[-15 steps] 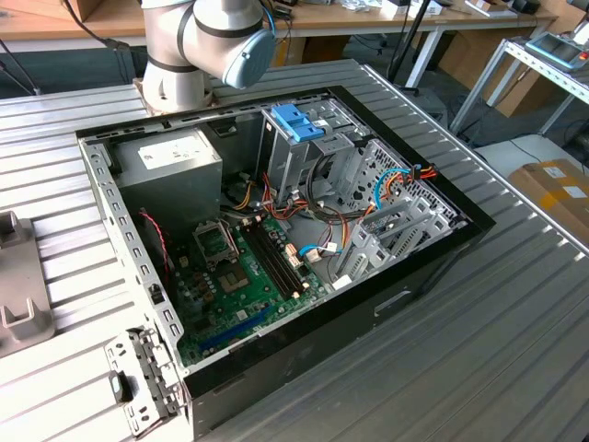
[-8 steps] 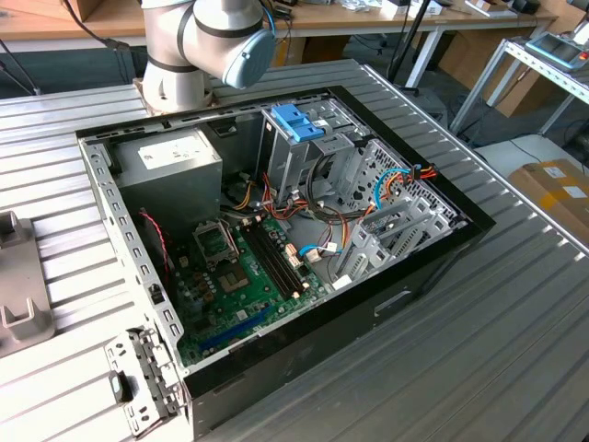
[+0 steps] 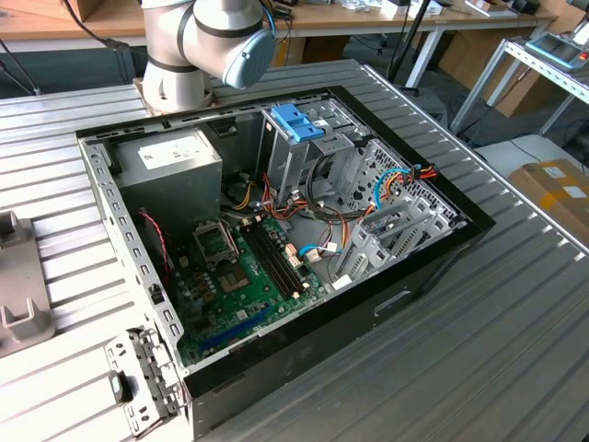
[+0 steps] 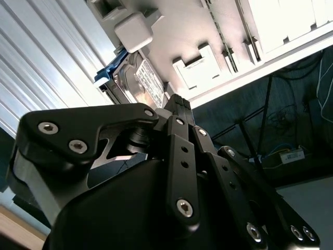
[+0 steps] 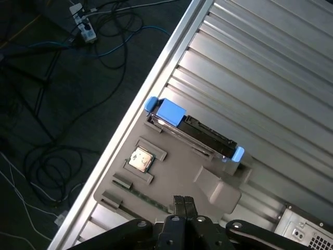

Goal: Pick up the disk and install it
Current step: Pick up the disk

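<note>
The disk (image 5: 193,131) stands on its long edge in a grey holder plate (image 5: 174,174) near the edge of the ribbed metal table, with its light blue carrier showing at both ends. In the second wrist view the disk (image 4: 139,82) shows its grey metal face and a blue corner. My gripper (image 5: 184,202) hangs over the holder plate a short way from the disk, apart from it, with its black fingers pressed together and nothing between them. In the second wrist view the gripper (image 4: 177,102) points at the disk's near end.
An open computer case (image 3: 433,267) lies on the table, with a motherboard (image 3: 244,276) and a metal drive cage topped by a blue latch (image 3: 299,121). The arm's base (image 3: 175,78) stands behind it. A square chip (image 5: 140,159) sits in the holder plate. Cables lie on the floor (image 5: 62,104) beyond the table edge.
</note>
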